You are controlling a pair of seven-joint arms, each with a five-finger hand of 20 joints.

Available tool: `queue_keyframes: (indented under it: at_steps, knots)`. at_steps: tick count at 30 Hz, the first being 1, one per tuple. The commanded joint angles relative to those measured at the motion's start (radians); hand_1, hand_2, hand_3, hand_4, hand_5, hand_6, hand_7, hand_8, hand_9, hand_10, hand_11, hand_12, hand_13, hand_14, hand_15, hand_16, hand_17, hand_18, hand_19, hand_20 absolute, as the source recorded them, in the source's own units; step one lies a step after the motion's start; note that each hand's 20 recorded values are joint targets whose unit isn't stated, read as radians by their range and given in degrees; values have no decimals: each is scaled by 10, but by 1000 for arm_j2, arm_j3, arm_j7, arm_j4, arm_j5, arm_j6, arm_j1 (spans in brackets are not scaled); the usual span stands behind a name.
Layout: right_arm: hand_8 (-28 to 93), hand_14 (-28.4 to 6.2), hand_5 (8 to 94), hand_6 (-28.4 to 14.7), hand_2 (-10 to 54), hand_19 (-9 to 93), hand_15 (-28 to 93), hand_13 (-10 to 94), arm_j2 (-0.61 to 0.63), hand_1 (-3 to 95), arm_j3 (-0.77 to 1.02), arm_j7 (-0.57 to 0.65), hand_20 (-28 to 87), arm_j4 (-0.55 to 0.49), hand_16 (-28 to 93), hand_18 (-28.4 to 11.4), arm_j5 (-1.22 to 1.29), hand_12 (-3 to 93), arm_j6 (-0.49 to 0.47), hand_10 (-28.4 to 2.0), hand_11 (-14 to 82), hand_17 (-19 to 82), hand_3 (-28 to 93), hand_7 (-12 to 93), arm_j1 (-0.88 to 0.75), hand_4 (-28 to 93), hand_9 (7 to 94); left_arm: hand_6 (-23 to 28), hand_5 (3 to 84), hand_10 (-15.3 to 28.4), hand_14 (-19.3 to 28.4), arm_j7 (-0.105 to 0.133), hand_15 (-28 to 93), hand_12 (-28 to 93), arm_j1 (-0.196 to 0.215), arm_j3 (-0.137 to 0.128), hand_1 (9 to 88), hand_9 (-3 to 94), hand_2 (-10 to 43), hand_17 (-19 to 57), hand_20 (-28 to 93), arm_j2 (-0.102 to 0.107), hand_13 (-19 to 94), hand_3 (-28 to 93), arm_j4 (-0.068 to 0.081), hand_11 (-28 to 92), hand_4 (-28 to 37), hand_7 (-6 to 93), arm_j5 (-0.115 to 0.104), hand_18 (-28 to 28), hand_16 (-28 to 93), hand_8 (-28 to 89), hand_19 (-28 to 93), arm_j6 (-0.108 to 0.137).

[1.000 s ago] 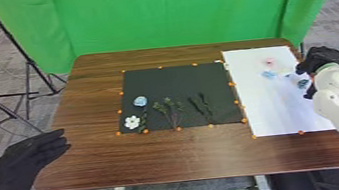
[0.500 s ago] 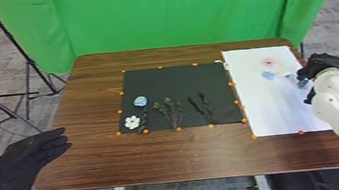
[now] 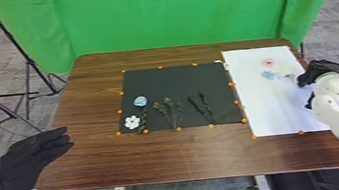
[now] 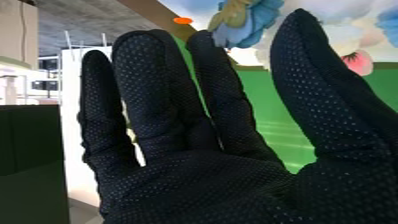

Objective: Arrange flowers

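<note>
Blue flower [image 4: 259,21] is near the right hand [image 4: 209,180], its fingers spread; picking seems the present step; next, close gently around the stem.

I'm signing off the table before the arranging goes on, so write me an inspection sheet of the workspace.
Surface: brown wooden table bearing a black mat and, right of it, a white sheet.
Job's things: white flower, blue flower and green sprigs on the mat; pink flower on the sheet; another blue bloom near the right hand's fingertips, contact unclear.
Clutter: nothing seen; orange dots edge mat and sheet.
Hands: left hand nearly closed, off the table's near left; right hand open, at the sheet's right edge.
Cables: none certain.
Surroundings: green curtain behind, black stand at left.
</note>
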Motion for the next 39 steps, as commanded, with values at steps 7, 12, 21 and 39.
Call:
queue_keyframes:
  at_steps: [7,12,21,39]
  knots:
    - [-133,-132,527,-65,-54,765,751,551,-36,319,4,-21,112,9,157,-210,-12,166,-32,-183,260,184,850,223,-5,-283,532,155,514,232,284,-15,604,106,1,13,277,416,52,-93,169,-11,290,782,9,372,-170,136,-3,226,-121,-84,584,-14]
    - [-136,-131,534,-60,-52,763,750,555,-52,321,-11,-30,114,7,157,-210,-27,166,-35,-176,262,182,849,227,-8,-283,542,155,513,232,284,-17,604,106,2,9,277,415,52,-93,168,-12,288,782,7,372,-170,137,-3,226,-121,-83,584,-11]
    - [-142,-115,582,-43,-61,767,740,592,-59,358,-11,-2,120,5,160,-208,-32,176,-20,-155,304,193,852,241,-30,-282,615,156,511,232,284,-23,605,106,-1,8,277,415,52,-94,166,-14,289,783,9,372,-170,138,1,226,-121,-84,586,-18]
    - [-140,-115,562,-54,-82,788,728,601,-66,372,-5,48,125,-16,186,-211,-18,159,-73,-180,252,207,855,226,-48,-283,591,156,509,232,284,-27,605,106,10,2,277,414,52,-94,161,-16,288,786,6,372,-171,139,0,226,-121,-85,587,-18]
